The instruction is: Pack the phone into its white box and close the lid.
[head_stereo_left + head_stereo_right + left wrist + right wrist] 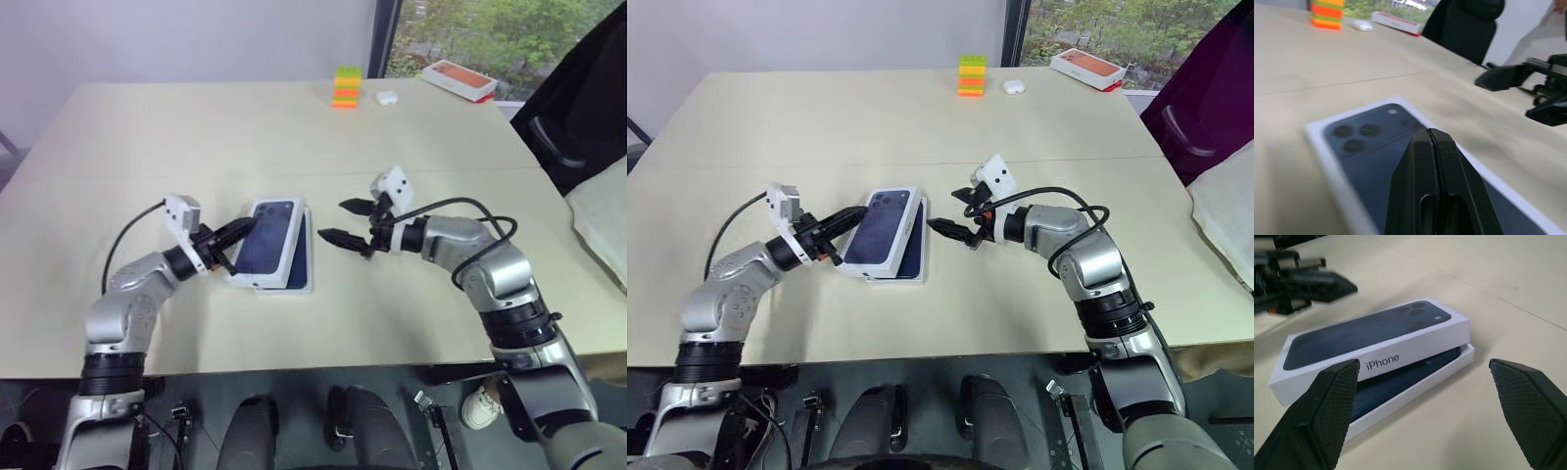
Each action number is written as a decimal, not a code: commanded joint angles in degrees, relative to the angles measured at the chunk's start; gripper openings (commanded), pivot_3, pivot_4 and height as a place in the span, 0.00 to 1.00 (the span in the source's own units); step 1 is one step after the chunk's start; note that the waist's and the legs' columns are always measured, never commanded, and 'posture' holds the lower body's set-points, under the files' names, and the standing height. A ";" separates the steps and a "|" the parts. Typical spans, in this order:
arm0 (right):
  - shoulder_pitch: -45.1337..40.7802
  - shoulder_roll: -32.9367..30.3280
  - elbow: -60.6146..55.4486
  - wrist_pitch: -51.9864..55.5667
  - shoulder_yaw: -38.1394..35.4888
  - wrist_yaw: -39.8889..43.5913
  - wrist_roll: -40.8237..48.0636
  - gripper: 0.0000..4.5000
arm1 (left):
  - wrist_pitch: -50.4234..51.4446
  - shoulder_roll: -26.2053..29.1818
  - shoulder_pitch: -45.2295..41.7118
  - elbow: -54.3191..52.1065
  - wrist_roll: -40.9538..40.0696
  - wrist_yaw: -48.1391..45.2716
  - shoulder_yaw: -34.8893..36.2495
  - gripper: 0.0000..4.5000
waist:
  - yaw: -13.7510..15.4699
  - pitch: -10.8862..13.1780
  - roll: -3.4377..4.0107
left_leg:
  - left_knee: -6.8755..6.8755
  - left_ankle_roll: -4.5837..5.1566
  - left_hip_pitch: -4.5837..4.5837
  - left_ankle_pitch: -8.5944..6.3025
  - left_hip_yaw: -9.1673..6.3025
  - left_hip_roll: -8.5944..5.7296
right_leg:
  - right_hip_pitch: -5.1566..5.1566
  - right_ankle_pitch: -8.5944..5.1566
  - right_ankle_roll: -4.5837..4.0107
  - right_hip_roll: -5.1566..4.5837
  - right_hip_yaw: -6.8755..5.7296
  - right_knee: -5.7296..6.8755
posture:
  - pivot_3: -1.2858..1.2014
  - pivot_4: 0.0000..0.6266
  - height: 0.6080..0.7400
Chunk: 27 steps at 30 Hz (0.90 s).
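While the lid (pixel 1371 340) sits skewed on the white box (pixel 1415 394), one side raised and overhanging so the dark blue phone (pixel 1410 369) shows in the gap beneath, we see both arms held level over the pale worktop (pixel 294 127). Our left gripper (pixel 235 233) has its fingers (pixel 1437 191) pressed together with nothing between them, their tips over the far left part of the lid's printed top; whether they touch it we cannot tell. Our right gripper (pixel 348 222) hangs just to the right of the box, apart from it, its fingers (pixel 1327 401) spread wide and empty, aimed at the lid's long side. Box and phone lie near the middle of the worktop, between the two grippers. Far back stand an orange-and-green block stack (pixel 346 86), a small white case (pixel 386 97) and an orange-and-white box (pixel 458 78).
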 commanded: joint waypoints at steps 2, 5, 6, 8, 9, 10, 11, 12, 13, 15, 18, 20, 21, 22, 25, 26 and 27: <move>-0.09 0.22 -0.20 -1.62 -0.47 1.74 -1.20 0.93 | -1.55 4.50 -0.50 0.53 0.40 -1.06 3.90 0.00 | 0.02 0.00 0.00 | 0.00 0.00 0.00 0.00 0.00 0.00 | -0.01 0.00 0.00 0.00 0.00 0.00 | 0.52 0.24 1.00; -0.52 0.28 0.80 -2.18 -0.72 1.68 -2.48 0.68 | -2.74 6.09 -0.83 3.18 1.46 -0.99 4.39 0.00 | 0.05 0.00 0.00 | 0.00 0.00 0.00 0.00 0.01 -0.01 | 0.01 0.00 0.00 -0.01 0.00 0.00 | 0.52 0.24 1.00; -0.61 -0.02 0.88 -3.15 -0.35 1.99 -3.43 0.58 | -3.70 6.91 -0.74 4.35 2.63 -1.14 4.23 0.00 | 0.10 0.00 0.00 | 0.01 0.00 0.00 0.00 0.01 -0.01 | 0.01 0.00 0.00 -0.02 0.00 0.00 | 0.52 0.24 1.00; -0.44 -0.59 0.73 -4.73 0.47 2.77 -5.08 0.36 | -4.75 8.32 -0.52 6.40 4.84 -1.45 3.34 0.00 | 0.10 0.00 0.00 | 0.02 0.00 0.00 0.00 0.01 -0.01 | 0.01 0.00 0.00 -0.02 -0.01 0.00 | 0.52 0.24 1.00; -0.21 -0.53 0.63 -4.81 0.56 2.95 -5.39 0.24 | -5.06 9.05 -0.49 7.50 6.45 -1.36 2.34 0.00 | 0.09 0.00 0.00 | 0.01 0.00 0.00 0.00 0.01 -0.01 | 0.00 0.00 0.00 -0.01 -0.01 0.00 | 0.52 0.24 1.00; -0.02 -0.35 0.62 -4.75 0.57 3.16 -5.49 0.12 | -5.42 9.13 -0.72 8.47 7.12 -1.37 1.97 0.00 | 0.08 0.00 0.00 | 0.01 0.00 0.00 0.00 0.01 -0.01 | 0.00 0.00 0.00 -0.01 -0.01 0.00 | 0.52 0.24 1.00; 0.16 -0.20 0.63 -4.76 0.61 3.30 -5.67 0.01 | -5.41 9.03 -0.97 9.19 7.16 -1.71 1.85 0.00 | 0.08 0.00 0.01 | 0.01 0.00 0.00 0.00 0.01 -0.01 | 0.00 0.00 0.00 -0.01 0.00 0.00 | 0.52 0.24 1.00; 0.47 -0.28 0.44 -5.11 1.04 3.48 -6.32 0.01 | -4.54 9.31 -1.04 9.88 7.31 -2.29 1.26 0.00 | 0.08 0.00 0.00 | 0.01 0.00 0.00 0.00 0.02 -0.01 | 0.00 0.00 0.00 -0.02 0.00 0.00 | 0.52 0.24 1.00; 0.68 -0.31 0.31 -5.59 1.45 3.67 -6.98 0.01 | -4.71 9.54 -0.96 10.41 8.18 -2.63 0.44 0.00 | 0.07 0.00 0.00 | 0.01 0.00 0.00 0.00 0.02 -0.01 | 0.00 0.00 0.00 -0.02 0.00 0.00 | 0.52 0.24 1.00; 0.76 -0.13 0.16 -5.99 1.87 4.02 -7.61 0.01 | -4.25 8.84 -0.93 10.37 8.21 -3.64 -0.81 0.00 | 0.07 0.00 0.00 | 0.01 0.00 0.00 0.00 0.02 -0.01 | 0.00 0.00 0.00 -0.02 0.00 0.00 | 0.52 0.24 1.00; 0.37 0.42 0.38 -6.57 2.25 3.86 -8.51 0.01 | -4.47 6.93 -1.97 11.18 8.57 -4.26 -2.48 0.00 | 0.12 0.00 0.00 | 0.02 -0.01 0.00 0.00 0.03 -0.01 | 0.00 0.00 -0.01 -0.03 0.00 0.01 | 0.52 0.24 1.00; 0.40 0.77 0.47 -6.88 2.65 3.71 -9.27 0.01 | -4.68 6.02 -2.58 11.44 9.00 -4.82 -3.50 0.00 | 0.13 0.00 0.00 | 0.05 -0.01 0.00 0.01 0.03 -0.01 | 0.02 0.00 -0.01 -0.04 0.00 0.03 | 0.52 0.24 1.00; 0.58 0.85 0.32 -7.06 2.92 3.77 -9.66 0.01 | -4.35 5.64 -2.76 11.29 8.72 -5.21 -3.77 0.00 | 0.11 0.00 0.00 | 0.06 -0.01 0.00 0.00 0.03 -0.01 | 0.01 0.00 -0.01 -0.03 0.00 0.04 | 0.52 0.24 1.00; 0.83 0.89 0.11 -7.24 3.21 3.84 -10.05 0.01 | -4.17 5.40 -2.99 11.05 8.65 -5.51 -4.05 0.00 | 0.09 0.00 0.00 | 0.06 -0.01 0.00 0.01 0.03 -0.01 | 0.01 0.00 -0.01 -0.03 0.00 0.04 | 0.52 0.24 1.00; 1.24 0.88 -0.06 -7.67 3.73 4.01 -10.86 0.01 | -4.01 5.11 -3.41 10.76 8.75 -5.86 -4.35 0.00 | -0.02 0.00 0.00 | 0.05 -0.01 0.00 0.00 0.03 -0.01 | 0.01 0.01 -0.01 -0.03 0.00 0.04 | 0.52 0.24 1.00; 1.32 0.81 0.00 -7.90 3.80 4.13 -11.14 0.01 | -3.39 5.01 -3.42 10.02 8.36 -5.85 -4.43 0.00 | -0.04 0.00 0.00 | 0.05 -0.01 0.00 0.00 0.03 -0.01 | 0.01 0.01 -0.01 -0.03 0.00 0.05 | 0.52 0.24 1.00; 1.37 0.81 0.05 -8.07 3.82 4.23 -11.37 0.01 | -2.89 4.95 -3.43 9.48 8.05 -5.85 -4.49 0.00 | -0.02 0.00 0.00 | 0.05 -0.01 0.00 0.01 0.03 -0.01 | 0.00 0.01 -0.01 -0.03 0.00 0.05 | 0.52 0.24 1.00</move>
